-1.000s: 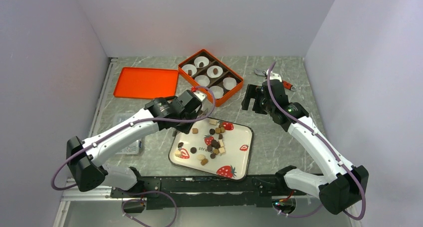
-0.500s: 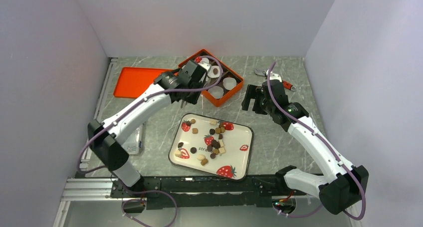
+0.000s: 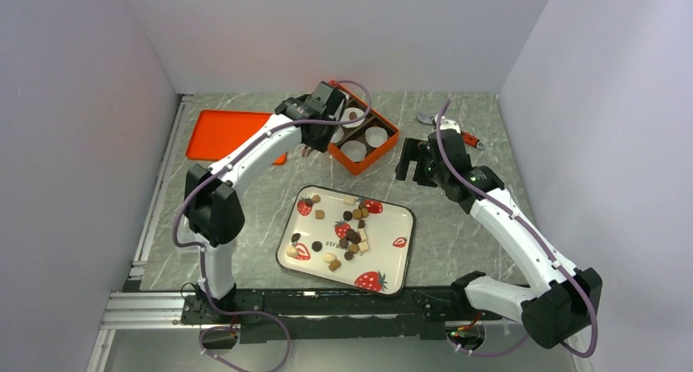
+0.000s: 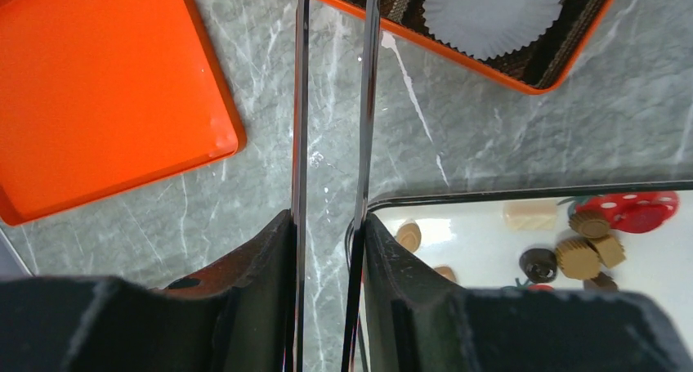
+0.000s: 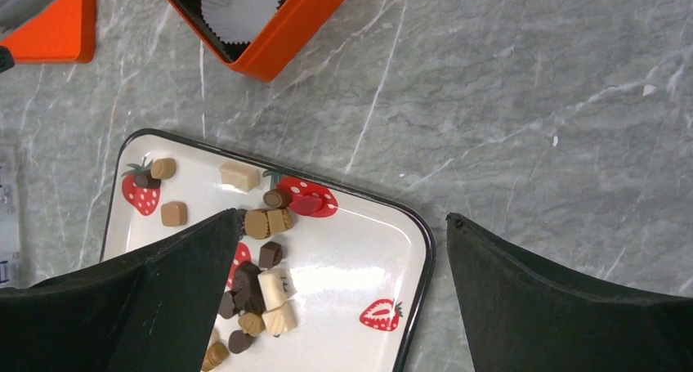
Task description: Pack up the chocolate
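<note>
The chocolate (image 3: 350, 229) lies as many small matte pieces, dark brown, light brown and cream, some round and ribbed, some square, on a glossy white tray (image 3: 394, 266) with a dark rim, rounded corners and flat strawberry prints. In my top view the scatter forms a loose band across the middle of the tray, its long axis running from the far edge toward the near edge; single pieces are too small for me to read their heading. The tray rests on a grey veined marble table (image 3: 466, 225). Beyond it stands an orange box (image 3: 369, 161) with dark dividers and white pleated paper cups (image 3: 354, 150), and beside that a flat orange lid (image 3: 221, 133). The left gripper (image 4: 333, 29) hangs at the box's near edge, its thin metal blades (image 4: 299, 102) almost parallel with a narrow slit between; the tips leave my wrist view, so I cannot tell whether they pinch anything. The right gripper (image 5: 342, 217) hovers above the tray's far corner, its dark fingers spread wide, holding and touching nothing.
</note>
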You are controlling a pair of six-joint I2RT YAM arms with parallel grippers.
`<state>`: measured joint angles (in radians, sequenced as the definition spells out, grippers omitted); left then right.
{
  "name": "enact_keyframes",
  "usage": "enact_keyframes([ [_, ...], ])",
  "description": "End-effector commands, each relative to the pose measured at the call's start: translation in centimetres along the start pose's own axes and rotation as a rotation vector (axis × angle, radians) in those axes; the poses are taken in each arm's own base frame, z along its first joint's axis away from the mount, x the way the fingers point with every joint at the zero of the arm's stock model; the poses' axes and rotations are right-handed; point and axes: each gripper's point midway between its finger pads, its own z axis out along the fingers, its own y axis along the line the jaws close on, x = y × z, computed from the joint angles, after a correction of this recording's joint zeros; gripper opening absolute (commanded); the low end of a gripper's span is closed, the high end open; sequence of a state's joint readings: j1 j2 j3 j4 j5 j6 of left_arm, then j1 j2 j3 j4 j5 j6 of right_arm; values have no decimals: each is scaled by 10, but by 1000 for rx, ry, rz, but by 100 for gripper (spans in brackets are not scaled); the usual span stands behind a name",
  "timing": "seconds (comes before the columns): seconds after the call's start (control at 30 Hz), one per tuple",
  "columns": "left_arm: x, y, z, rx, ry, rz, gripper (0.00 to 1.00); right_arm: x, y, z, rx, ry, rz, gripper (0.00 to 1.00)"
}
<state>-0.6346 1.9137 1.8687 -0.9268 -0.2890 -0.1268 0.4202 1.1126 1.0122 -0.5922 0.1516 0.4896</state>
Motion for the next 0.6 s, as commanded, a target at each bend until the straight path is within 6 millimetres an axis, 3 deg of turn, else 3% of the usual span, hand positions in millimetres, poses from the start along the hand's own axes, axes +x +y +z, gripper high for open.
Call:
enact_keyframes([
  [0.0,-23,3,5,-6,-64,19,34,-19,5,-1,-9,-49,-1,100],
  [0.43,-20,13,29,-34,-44,18,39,-19,4,2,1,-42,-7,100],
  [0.57,-21,14,30,-30,-47,23,47,-18,3,2,1,-40,-4,100],
])
